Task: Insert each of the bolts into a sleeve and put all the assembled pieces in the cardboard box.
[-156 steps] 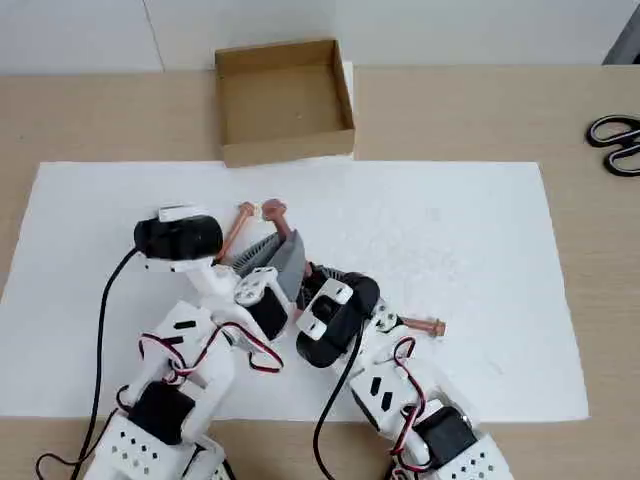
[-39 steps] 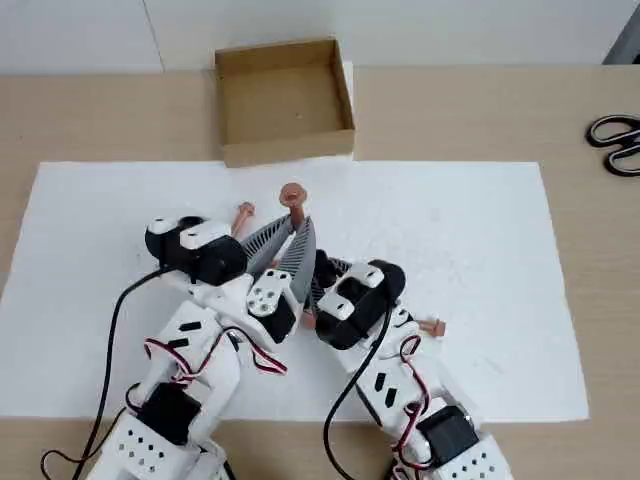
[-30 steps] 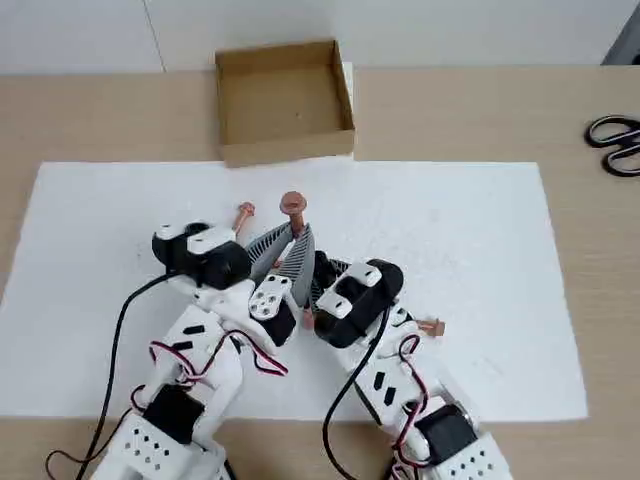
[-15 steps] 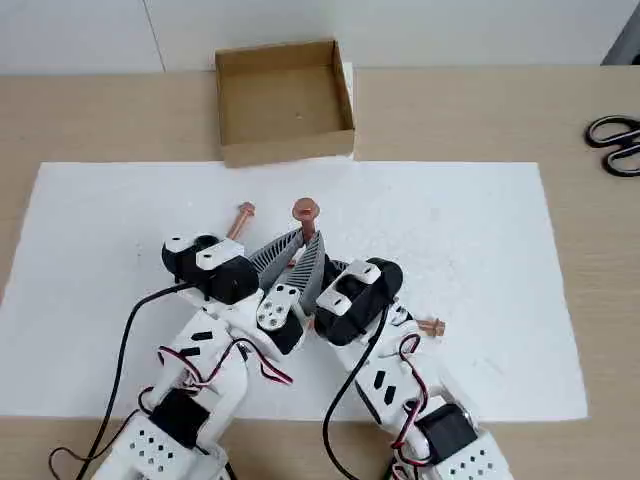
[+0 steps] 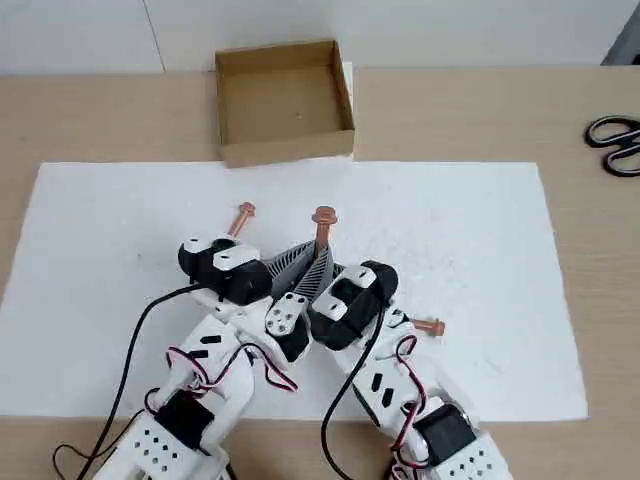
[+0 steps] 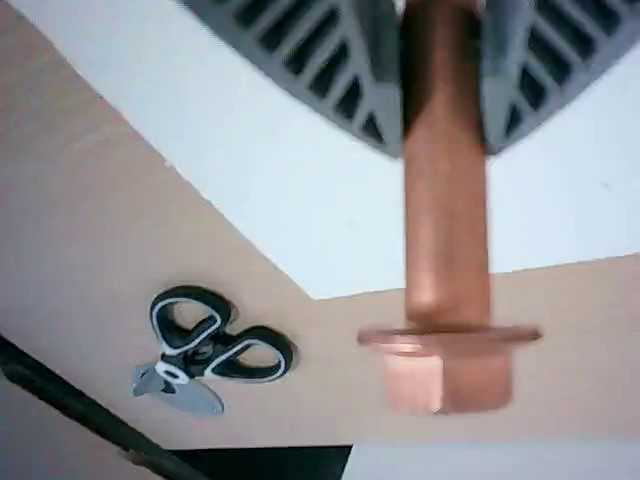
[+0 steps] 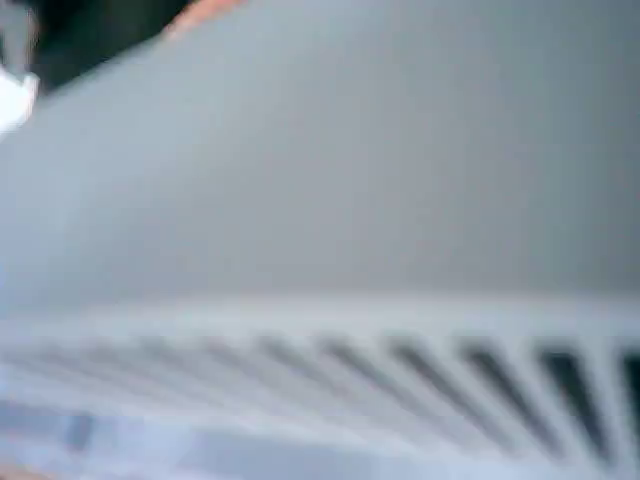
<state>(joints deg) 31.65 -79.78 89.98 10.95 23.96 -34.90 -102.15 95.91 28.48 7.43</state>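
My left gripper (image 5: 319,247) is shut on a copper bolt (image 5: 323,222) above the middle of the white sheet. The bolt's flanged head points away from the arms. In the left wrist view the grey fingers (image 6: 350,60) clamp the bolt's shaft (image 6: 445,240), and the hex head hangs free past the tips. My right gripper (image 5: 328,275) sits just to the right of the left one, pressed close against its ribbed fingers. A second bolt (image 5: 240,218) lies on the sheet to the left. A third bolt (image 5: 427,325) lies beside the right arm. The cardboard box (image 5: 290,148) stands open at the back.
A white paper sheet (image 5: 460,230) covers the work area on the wooden table. Black-handled scissors (image 5: 618,142) lie at the far right edge, also in the left wrist view as scissors (image 6: 210,345). Both arms crowd together at the front centre.
The left gripper has carried the bolt to the right and slightly nearer the arms, and its wrist has swung right. The right arm has barely moved.
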